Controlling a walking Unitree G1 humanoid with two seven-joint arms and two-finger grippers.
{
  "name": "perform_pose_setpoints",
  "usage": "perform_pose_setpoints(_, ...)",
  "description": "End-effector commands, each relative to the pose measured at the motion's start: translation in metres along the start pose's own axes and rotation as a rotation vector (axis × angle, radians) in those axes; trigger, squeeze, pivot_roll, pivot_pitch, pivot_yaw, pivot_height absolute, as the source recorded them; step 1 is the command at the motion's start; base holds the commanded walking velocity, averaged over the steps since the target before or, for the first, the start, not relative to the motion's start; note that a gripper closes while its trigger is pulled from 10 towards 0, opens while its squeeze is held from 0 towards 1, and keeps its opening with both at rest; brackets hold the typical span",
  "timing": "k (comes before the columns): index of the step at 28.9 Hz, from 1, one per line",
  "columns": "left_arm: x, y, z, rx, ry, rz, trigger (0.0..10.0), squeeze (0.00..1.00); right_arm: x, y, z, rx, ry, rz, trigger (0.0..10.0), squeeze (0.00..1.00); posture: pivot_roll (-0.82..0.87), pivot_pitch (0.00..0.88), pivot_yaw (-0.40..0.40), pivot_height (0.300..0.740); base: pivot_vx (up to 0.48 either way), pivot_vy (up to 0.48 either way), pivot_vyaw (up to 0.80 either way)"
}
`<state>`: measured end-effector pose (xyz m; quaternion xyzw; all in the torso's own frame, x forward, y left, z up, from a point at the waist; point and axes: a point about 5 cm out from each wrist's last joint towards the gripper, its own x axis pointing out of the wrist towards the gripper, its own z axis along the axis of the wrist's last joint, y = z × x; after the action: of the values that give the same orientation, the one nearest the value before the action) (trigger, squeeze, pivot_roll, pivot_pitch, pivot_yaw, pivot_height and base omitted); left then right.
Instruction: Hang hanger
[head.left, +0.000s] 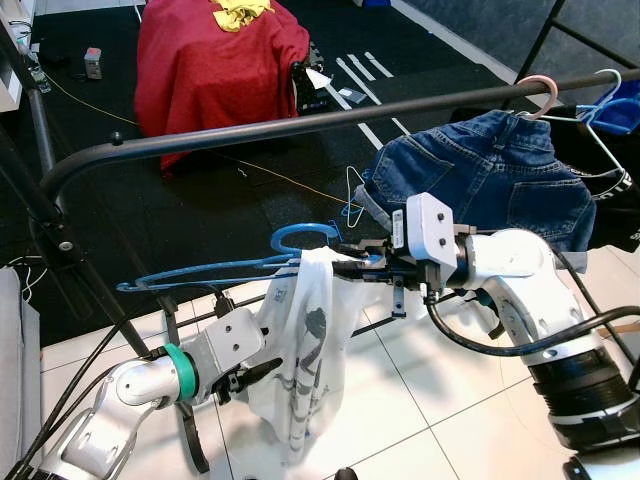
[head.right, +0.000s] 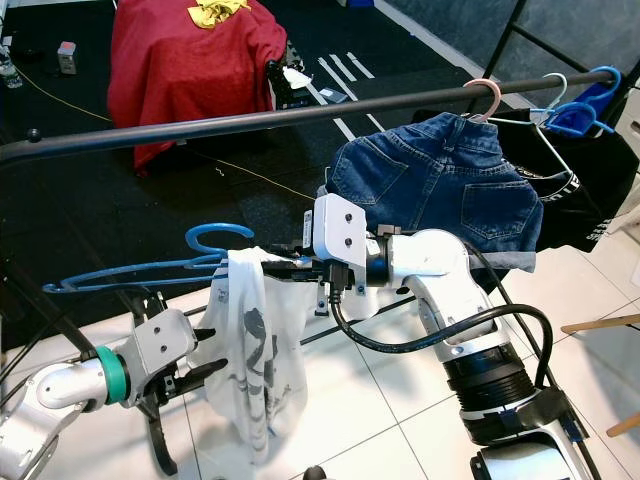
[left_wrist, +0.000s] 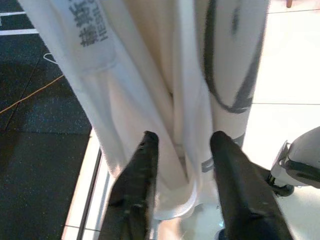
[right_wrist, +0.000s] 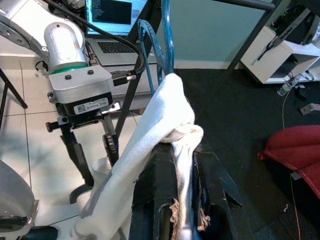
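The left hand (head.left: 243, 378) is down at about 7 o'clock in the head view, its two black fingers apart with the lower folds of the white printed T-shirt (head.left: 305, 350) hanging between them, not pinched as far as I can tell. The shirt is draped over a blue plastic hanger (head.left: 215, 268) whose long axis runs roughly 9 to 3 o'clock, hook (head.left: 300, 236) pointing up. The right hand (head.left: 372, 266) is clamped on the shirt's top edge right at the hanger's neck, so that's the arm actually carrying it. The dark metal rail (head.left: 300, 122) sits above and beyond the hook, toward 12 o'clock, so I'd guess the move is up and forward.

The right wrist view shows cloth squeezed between the closed fingers (right_wrist: 162, 170); the head view doesn't. The left wrist view shows that hand's gap.
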<state>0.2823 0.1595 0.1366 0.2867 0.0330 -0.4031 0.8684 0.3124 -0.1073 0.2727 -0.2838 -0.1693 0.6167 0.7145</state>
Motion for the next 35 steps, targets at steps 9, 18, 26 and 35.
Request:
perform_pose_setpoints(9, 0.011, -0.008, -0.001, -0.024, -0.015, -0.007, 4.8, 0.0, 0.003, 0.0, 0.006, -0.016, -0.031, 0.009, 0.0, 0.0, -0.11, 0.186, 0.026, 0.74, 0.0, 0.0, 0.0)
perform_pose_setpoints(18, 0.019, -0.022, 0.003, -0.059, -0.041, -0.053, 7.0, 0.0, 0.004, -0.004, 0.006, -0.02, -0.031, -0.004, 0.0, 0.0, -0.11, 0.183, 0.023, 0.74, 0.0, 0.0, 0.0)
perform_pose_setpoints(26, 0.015, -0.027, -0.005, -0.053, -0.016, -0.079, 0.0, 0.0, 0.001, -0.006, 0.005, -0.023, -0.02, -0.013, 0.0, 0.0, -0.11, 0.185, 0.025, 0.74, 0.0, 0.0, 0.0)
perform_pose_setpoints(35, -0.014, -0.013, -0.031, 0.053, 0.11, -0.113, 0.0, 0.0, -0.011, -0.003, 0.003, -0.016, 0.006, -0.027, 0.0, 0.0, -0.11, 0.189, 0.037, 0.74, 0.0, 0.0, 0.0)
